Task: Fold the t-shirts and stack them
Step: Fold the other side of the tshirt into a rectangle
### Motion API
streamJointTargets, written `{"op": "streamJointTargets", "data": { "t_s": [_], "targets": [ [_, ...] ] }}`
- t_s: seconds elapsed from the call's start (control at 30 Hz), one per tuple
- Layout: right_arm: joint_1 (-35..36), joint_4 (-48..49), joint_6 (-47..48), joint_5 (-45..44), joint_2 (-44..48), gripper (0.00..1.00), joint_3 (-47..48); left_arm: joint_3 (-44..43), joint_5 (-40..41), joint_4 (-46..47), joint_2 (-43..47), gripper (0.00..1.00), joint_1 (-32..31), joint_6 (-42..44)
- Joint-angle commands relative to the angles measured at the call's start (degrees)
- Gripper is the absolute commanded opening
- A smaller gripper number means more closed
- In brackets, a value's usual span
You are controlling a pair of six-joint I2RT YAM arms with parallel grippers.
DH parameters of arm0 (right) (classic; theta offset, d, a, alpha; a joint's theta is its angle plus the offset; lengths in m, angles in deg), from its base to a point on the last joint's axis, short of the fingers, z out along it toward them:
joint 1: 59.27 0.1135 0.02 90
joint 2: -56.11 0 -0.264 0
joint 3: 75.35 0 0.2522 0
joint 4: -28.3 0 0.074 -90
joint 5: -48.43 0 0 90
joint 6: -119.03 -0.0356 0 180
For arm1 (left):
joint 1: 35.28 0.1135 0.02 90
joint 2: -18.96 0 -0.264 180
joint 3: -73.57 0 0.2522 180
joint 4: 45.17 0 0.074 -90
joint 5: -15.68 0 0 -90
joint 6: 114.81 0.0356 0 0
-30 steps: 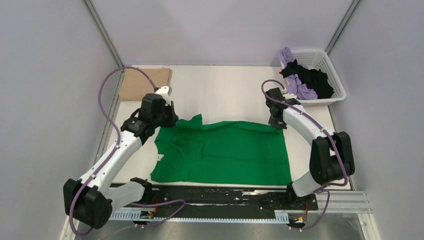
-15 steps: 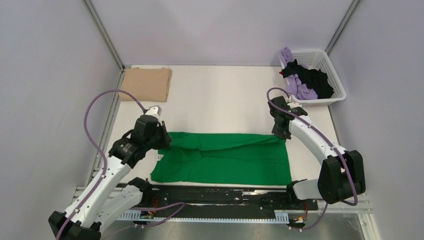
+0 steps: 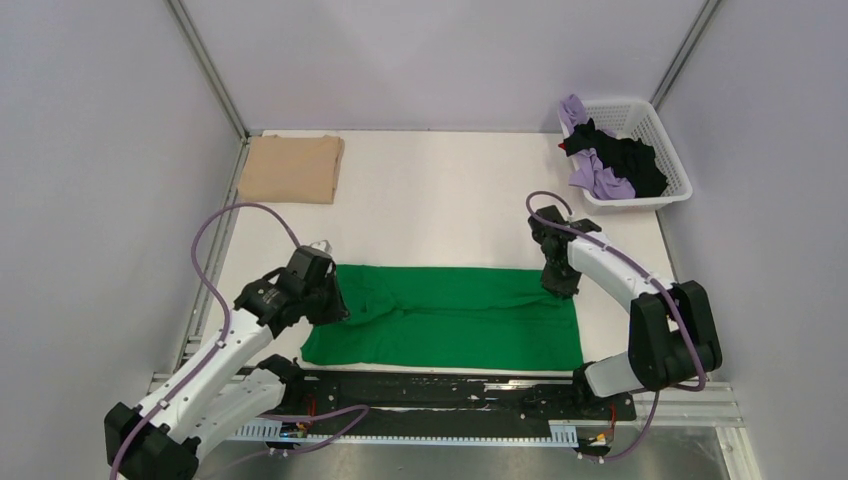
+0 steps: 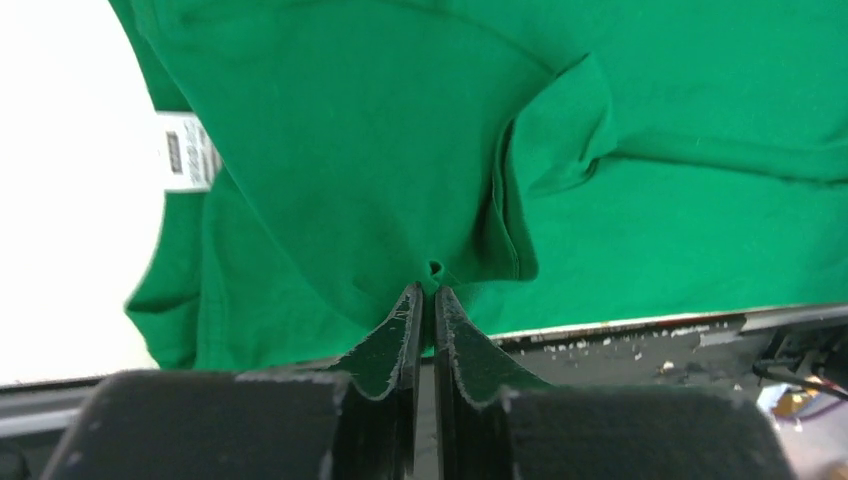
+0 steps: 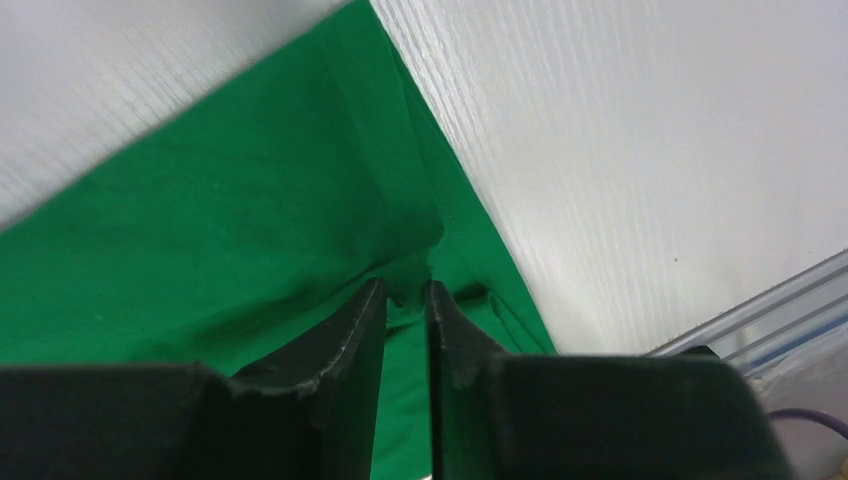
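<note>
The bright green t-shirt [image 3: 450, 315] lies folded into a wide band near the table's front edge. It also fills the left wrist view [image 4: 350, 150], where its white label [image 4: 187, 150] shows, and the right wrist view [image 5: 200, 230]. My left gripper [image 3: 335, 305] [image 4: 424, 290] is shut on a pinch of green cloth at the shirt's left end. My right gripper [image 3: 562, 288] [image 5: 405, 285] is letting go of a pucker of cloth at the right end. A folded tan t-shirt [image 3: 293, 168] lies at the far left corner.
A white lattice basket [image 3: 672, 150] at the far right holds lilac [image 3: 572, 110] and black [image 3: 630, 158] t-shirts. A black rail [image 3: 450, 385] runs along the near table edge, just in front of the green shirt. Grey walls enclose the table.
Both grippers have pulled the green shirt's far edge toward the near edge, folding it over itself into a narrower band. Both arms have come down low over the cloth.
</note>
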Motion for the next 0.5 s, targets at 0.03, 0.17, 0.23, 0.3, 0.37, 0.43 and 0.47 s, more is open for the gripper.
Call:
{"op": "streamJointTargets", "data": {
  "t_s": [0.03, 0.17, 0.23, 0.3, 0.37, 0.43, 0.47],
  "targets": [
    [0.66, -4.63, -4.23, 2.01, 3.84, 0.42, -1.47, 0.08, -6.24, -6.95, -0.03, 0.22, -3.18, -5.74],
    [0.66, -5.14, -5.27, 1.58, 10.18, 0.74, -2.25, -0.32, -9.66, -13.39, 0.76, 0.48, -5.00, -4.74],
    [0.66, -4.65, -6.07, -0.07, 13.03, 0.87, -2.21, -0.22, -11.38, -13.80, 1.38, 0.64, -5.12, -4.21],
    [0.66, -3.70, -6.77, -1.88, 15.57, 1.00, -2.19, -0.85, -12.26, -11.50, 2.47, 0.93, -5.20, -3.76],
    [0.66, -2.48, -6.78, -2.84, 17.67, 1.00, -2.30, -2.08, -12.91, -7.28, 3.25, 0.99, -5.16, -3.22],
    [0.61, -0.65, -6.66, -3.03, 19.37, 1.00, -3.00, -2.80, -13.00, -1.28, 3.41, 1.00, -5.20, -2.11],
    [0.60, 0.43, -6.35, -2.61, 19.91, 1.00, -3.43, -2.91, -11.35, 2.48, 2.78, 1.00, -5.21, -1.89]
  ]
}}
